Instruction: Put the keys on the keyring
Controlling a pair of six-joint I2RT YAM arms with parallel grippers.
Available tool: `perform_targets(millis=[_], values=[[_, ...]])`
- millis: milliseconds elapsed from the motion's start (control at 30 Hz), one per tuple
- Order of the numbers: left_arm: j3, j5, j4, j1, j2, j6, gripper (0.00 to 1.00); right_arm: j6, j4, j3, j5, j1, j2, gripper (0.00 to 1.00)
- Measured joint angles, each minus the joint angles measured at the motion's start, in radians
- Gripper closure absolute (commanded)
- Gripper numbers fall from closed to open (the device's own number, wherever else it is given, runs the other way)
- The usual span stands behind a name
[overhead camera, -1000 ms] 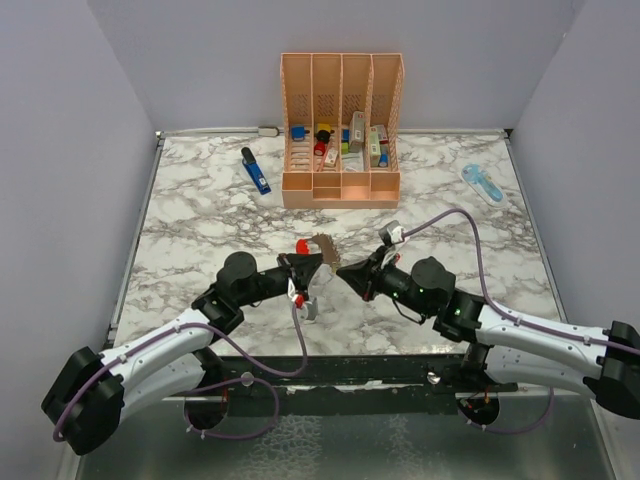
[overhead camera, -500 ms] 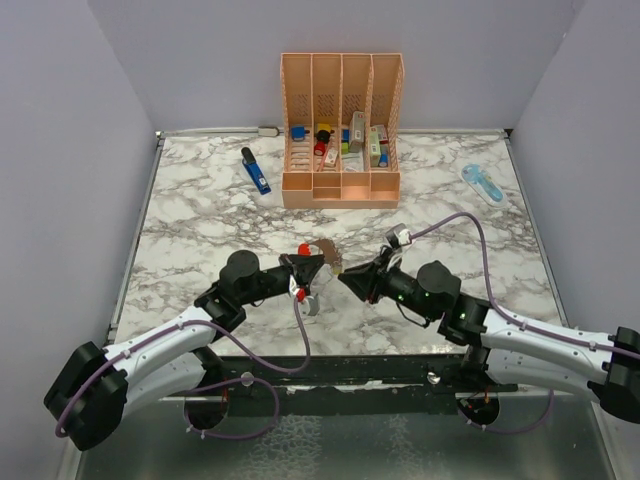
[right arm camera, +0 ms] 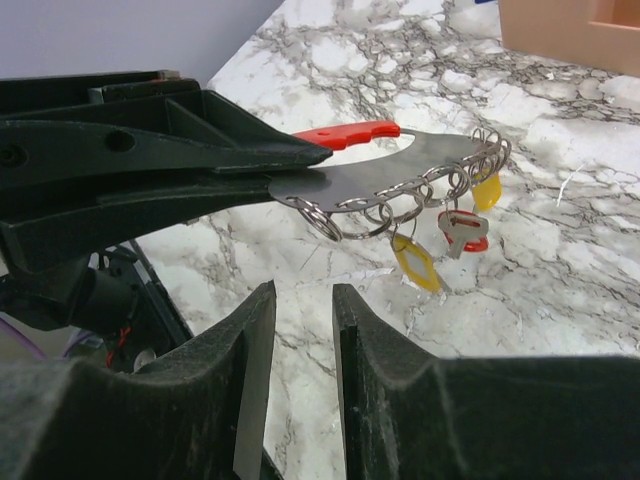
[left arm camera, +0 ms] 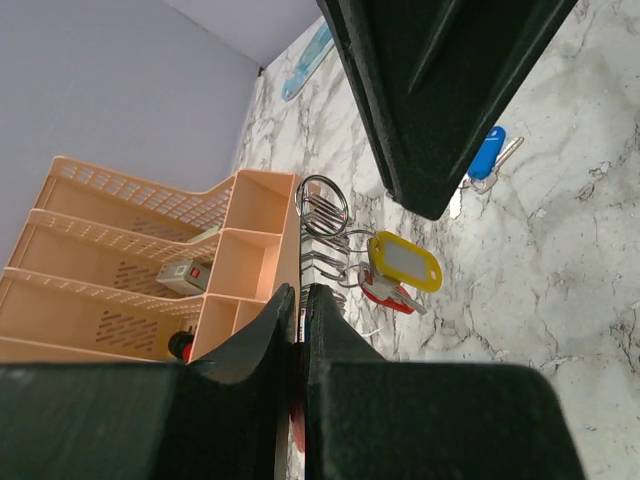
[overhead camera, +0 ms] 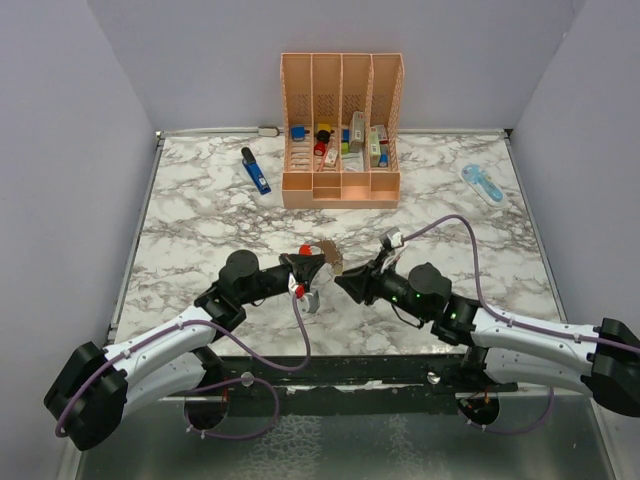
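The keyring is held clear of the bench, over its middle and nearer the near edge than the far one. It is pinched at one end by the left jaws, which are closed almost flat on its thin grey plate, with the red half showing beside their tips. Several wire rings are strung along the plate's outer edge, and from them yellow-tagged keys and a red key hang free. The right jaws stand partly open, tip to tip with the left ones and just short of the plate; nothing is held between them.

The grip is judged to be the weak point. Only a narrow edge is clamped, so a push from the right jaws could twist the plate in the pinch or lever it out, and everything already threaded would be dropped. The hanging keys could be set swinging by any jolt, and a wire ring could be snagged on a finger of the right jaws. With both sets of jaws so close, a small error in approach would bring them into collision. A blue key lies flat on the bench beneath. Being small and low, it could be pushed along the marble rather than lifted when a grasp is tried.
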Motion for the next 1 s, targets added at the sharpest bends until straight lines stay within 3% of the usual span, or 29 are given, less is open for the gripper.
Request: perform_targets(millis=[300,600,767,833,967,1000], values=[[0.0,0.001,-0.001,0.0,0.0,-0.022,1.0,-0.02,0.092,0.0,0.024,0.0,0.055,0.74],[0.0,0.003,-0.001,0.0,-0.002,-0.039,1.0,-0.047,0.151,0.0,0.049,0.0,0.055,0.94],[0.0,0.004,-0.001,0.0,-0.002,-0.044,1.0,-0.052,0.158,0.0,0.051,0.0,0.055,0.96],[0.0,0.004,-0.001,0.0,-0.002,-0.047,1.0,-0.053,0.158,0.0,0.051,0.0,0.054,0.82],[0.0,0.004,-0.001,0.0,-0.002,-0.06,1.0,-0.056,0.121,0.0,0.05,0.0,0.031,0.37],[0.0,0.004,-0.001,0.0,-0.002,-0.065,1.0,-0.058,0.088,0.002,0.05,0.0,0.006,0.34]])
